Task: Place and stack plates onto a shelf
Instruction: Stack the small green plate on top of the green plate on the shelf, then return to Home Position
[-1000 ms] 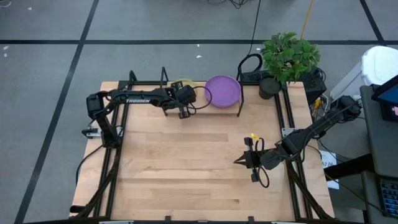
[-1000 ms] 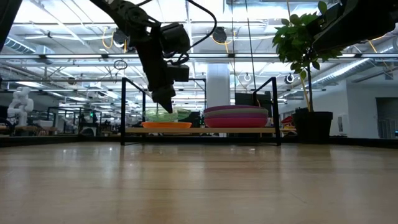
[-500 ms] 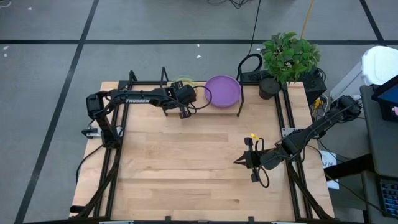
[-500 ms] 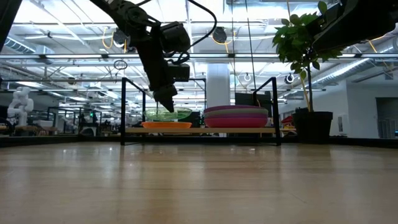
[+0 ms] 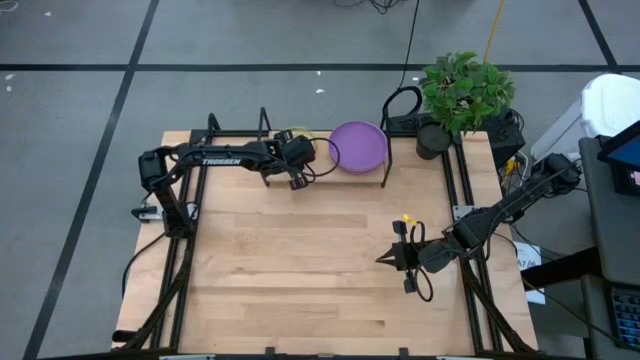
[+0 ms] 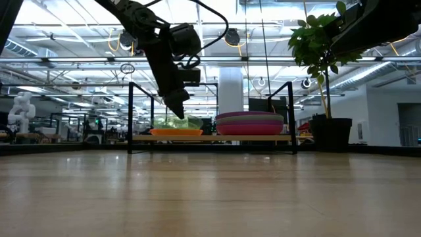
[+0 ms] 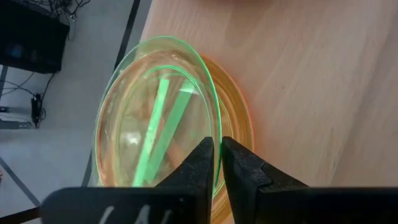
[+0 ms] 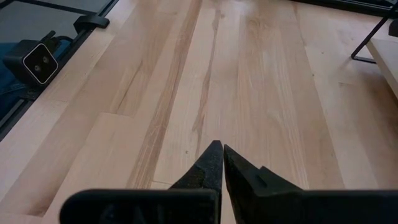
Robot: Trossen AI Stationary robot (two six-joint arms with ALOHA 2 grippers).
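My left gripper (image 5: 291,142) (image 6: 179,110) is over the left end of the shelf (image 6: 210,139), shut on a translucent green plate (image 7: 155,118) (image 6: 172,120). That plate is tilted above the small stack, whose orange plate (image 6: 176,132) (image 7: 239,124) lies flat on the plank. At the shelf's right end sits the stack of larger plates (image 6: 250,123), with a purple one on top (image 5: 357,146). My right gripper (image 5: 382,259) (image 8: 217,148) is shut on nothing, low over the table's right half. My left gripper pinches the green plate's rim (image 7: 215,134) between its two fingers, at the edge nearest the table's near side. The fingers slant down from the left. The plate tilts away from them over the orange plate; I cannot tell whether its far edge rests on the stack.
A potted plant (image 5: 462,92) (image 6: 322,72) stands at the table's far right corner, beside the shelf's black end frame (image 6: 291,115). Bare wood tabletop (image 5: 300,260) stretches in front of the shelf. Black rails run along the table's left and right edges.
The green plate in my left gripper has sunk slightly toward the orange plate. Both arms have hardly moved.
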